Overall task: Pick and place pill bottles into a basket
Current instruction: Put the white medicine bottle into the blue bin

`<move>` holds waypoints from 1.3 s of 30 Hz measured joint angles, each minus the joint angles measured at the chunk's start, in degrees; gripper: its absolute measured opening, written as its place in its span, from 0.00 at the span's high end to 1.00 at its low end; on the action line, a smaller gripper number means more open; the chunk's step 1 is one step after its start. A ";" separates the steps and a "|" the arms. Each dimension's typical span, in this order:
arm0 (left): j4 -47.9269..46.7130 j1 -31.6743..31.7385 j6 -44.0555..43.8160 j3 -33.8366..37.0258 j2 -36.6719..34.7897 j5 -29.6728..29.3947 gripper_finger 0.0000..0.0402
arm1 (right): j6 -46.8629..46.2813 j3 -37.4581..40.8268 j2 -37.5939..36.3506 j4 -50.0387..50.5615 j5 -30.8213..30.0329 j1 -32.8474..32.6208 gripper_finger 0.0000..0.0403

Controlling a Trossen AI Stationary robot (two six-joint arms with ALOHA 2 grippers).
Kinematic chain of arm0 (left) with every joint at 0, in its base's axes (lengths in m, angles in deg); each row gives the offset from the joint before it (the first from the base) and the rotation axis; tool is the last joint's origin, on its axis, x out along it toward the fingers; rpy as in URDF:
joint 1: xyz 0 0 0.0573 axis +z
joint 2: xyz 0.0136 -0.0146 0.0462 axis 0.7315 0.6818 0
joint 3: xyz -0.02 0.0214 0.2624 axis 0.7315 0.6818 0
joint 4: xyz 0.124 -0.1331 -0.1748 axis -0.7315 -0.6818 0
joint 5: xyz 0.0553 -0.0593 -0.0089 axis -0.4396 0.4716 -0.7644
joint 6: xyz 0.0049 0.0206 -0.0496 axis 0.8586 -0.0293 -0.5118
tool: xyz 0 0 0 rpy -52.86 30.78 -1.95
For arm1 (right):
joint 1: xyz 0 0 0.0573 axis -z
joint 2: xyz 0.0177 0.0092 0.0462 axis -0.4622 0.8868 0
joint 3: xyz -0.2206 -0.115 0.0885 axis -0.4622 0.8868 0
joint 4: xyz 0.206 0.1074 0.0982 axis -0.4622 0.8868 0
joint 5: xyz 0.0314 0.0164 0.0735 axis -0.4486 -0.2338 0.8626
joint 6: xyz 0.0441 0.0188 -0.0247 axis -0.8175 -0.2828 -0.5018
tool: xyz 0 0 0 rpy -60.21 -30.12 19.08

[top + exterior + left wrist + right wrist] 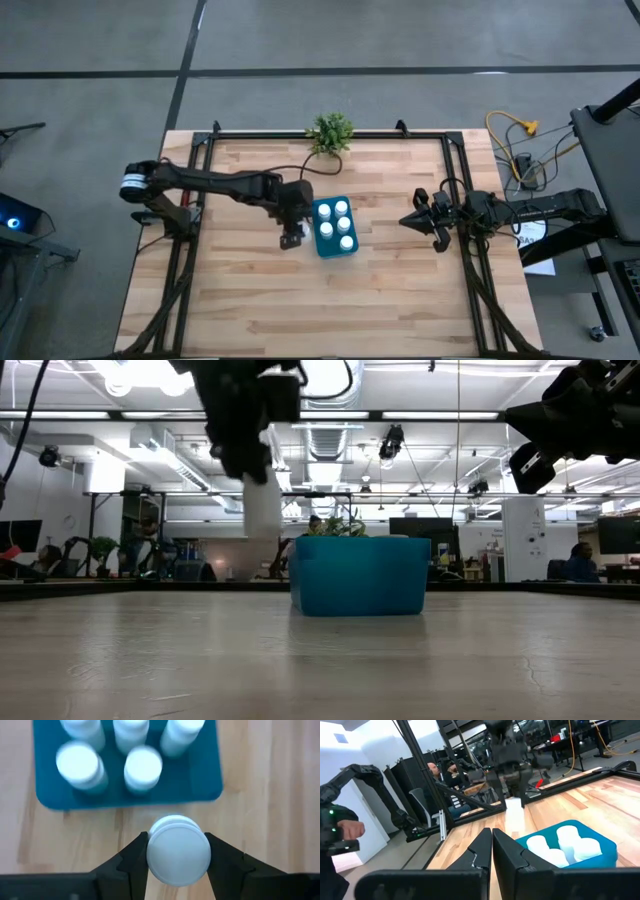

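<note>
A teal-blue basket (322,247) stands near the table's middle with several white pill bottles (336,226) upright inside it. Just to its left, my left gripper (291,238) is shut on one more white pill bottle (263,510), held above the tabletop. In the left wrist view this bottle's round cap (178,849) sits between the two dark fingers, with the basket (200,780) beyond it. My right gripper (416,220) waits shut near the table's right edge, its fingers (491,847) together, level and pointing toward the basket (600,851). My left gripper pinches the bottle's top end, at the two opposite sides of its cap (150,851), between its two fingers (222,860). The fingers come from above, slanting down. The bottle hangs upright below them, its base (263,536) lifted clear of the table.
A small green potted plant (330,132) stands at the table's far edge behind the basket. Black frame rails (195,215) run along the left and right sides. Bare wood (320,310) lies toward the near edge. People sit in the room beyond the table (434,770).
</note>
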 joint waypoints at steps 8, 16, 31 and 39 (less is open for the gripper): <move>0.76 -0.09 0.17 -4.39 0.25 0.21 0.64 | -0.02 0.01 0.01 0.01 0.01 0.00 0.98; 6.04 -0.42 -0.12 -4.78 0.34 3.88 0.64 | -0.02 0.01 0.01 0.00 -0.02 0.00 0.98; 11.26 -2.33 -1.65 -4.34 3.79 8.35 0.64 | -0.06 0.01 0.01 -0.02 -1.61 0.02 0.98; 14.07 -2.43 -1.57 -4.39 6.83 8.08 0.64 | -0.41 0.01 0.01 -0.01 -1.60 0.00 0.98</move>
